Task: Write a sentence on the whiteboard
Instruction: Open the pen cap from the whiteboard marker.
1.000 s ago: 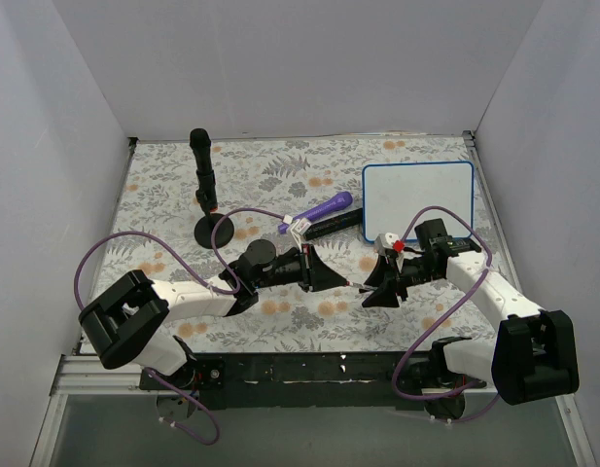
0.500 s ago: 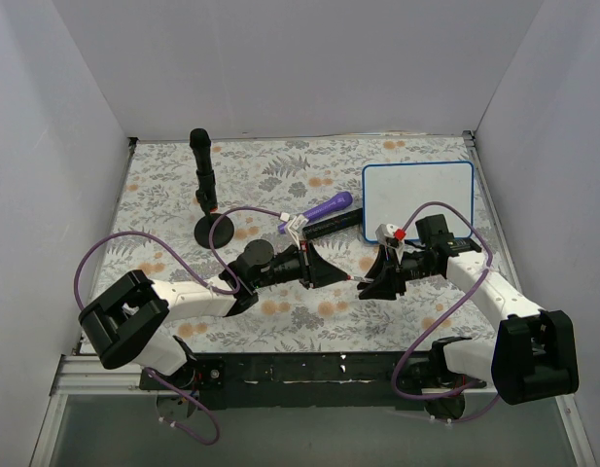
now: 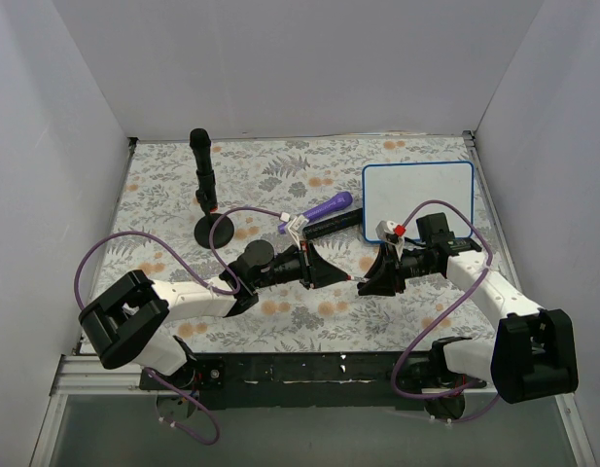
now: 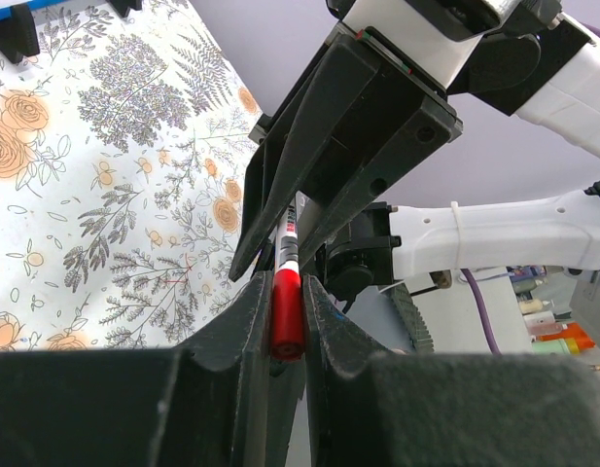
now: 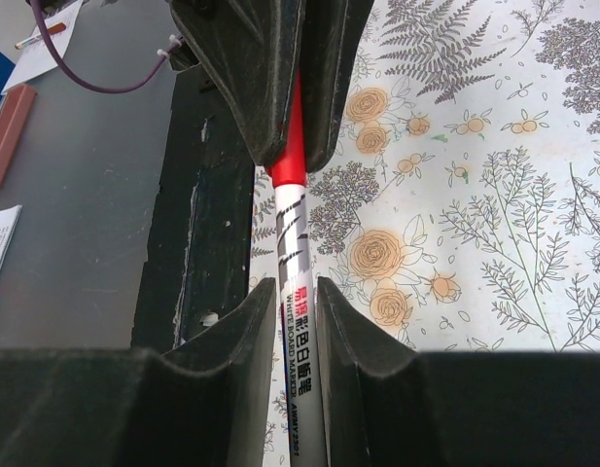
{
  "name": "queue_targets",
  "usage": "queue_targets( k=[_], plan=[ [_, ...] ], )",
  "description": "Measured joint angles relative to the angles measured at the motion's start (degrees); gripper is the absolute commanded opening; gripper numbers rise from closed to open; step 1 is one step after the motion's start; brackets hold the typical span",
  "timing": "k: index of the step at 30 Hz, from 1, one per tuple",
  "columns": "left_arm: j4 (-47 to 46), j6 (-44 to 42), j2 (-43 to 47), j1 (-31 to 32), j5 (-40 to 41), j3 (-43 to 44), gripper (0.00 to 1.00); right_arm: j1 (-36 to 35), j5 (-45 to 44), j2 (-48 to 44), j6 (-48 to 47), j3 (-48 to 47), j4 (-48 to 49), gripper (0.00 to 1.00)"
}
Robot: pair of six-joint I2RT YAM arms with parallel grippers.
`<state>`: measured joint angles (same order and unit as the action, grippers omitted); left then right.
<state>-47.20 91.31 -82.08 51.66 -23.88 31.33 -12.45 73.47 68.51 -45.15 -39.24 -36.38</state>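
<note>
As our left gripper (image 4: 287, 290) pinches its glossy red cap (image 4: 287, 326), our right gripper (image 5: 296, 292) is closing around the cylindrical whiteboard marker (image 5: 293, 229). The flat whiteboard (image 3: 421, 190) lies near.

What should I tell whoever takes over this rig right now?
Left end effector: shut on the red cap of the whiteboard marker.
Right end effector: closing around the marker's barrel.
The marker is held by the left arm only, cap not yet off.
Whiteboard: lying flat at the far right of the mat, blank.
Done: marker picked up.
Left: pull the cap off, then write the sentence.
</note>
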Motion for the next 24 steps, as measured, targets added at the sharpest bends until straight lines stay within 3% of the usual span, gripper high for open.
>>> queue_targets(
  k=[13,24],
  plan=[
    [-1.40,0.07,-0.22,0.07,0.42,-1.03,0.00,0.11,0.28,0.28,0.96,0.00,0.57,0.43],
    [-5.62,1.18,-1.09,1.11,2.36,-3.65,0.00,0.48,0.94,0.59,2.10,0.00,0.94,0.43]
  ],
)
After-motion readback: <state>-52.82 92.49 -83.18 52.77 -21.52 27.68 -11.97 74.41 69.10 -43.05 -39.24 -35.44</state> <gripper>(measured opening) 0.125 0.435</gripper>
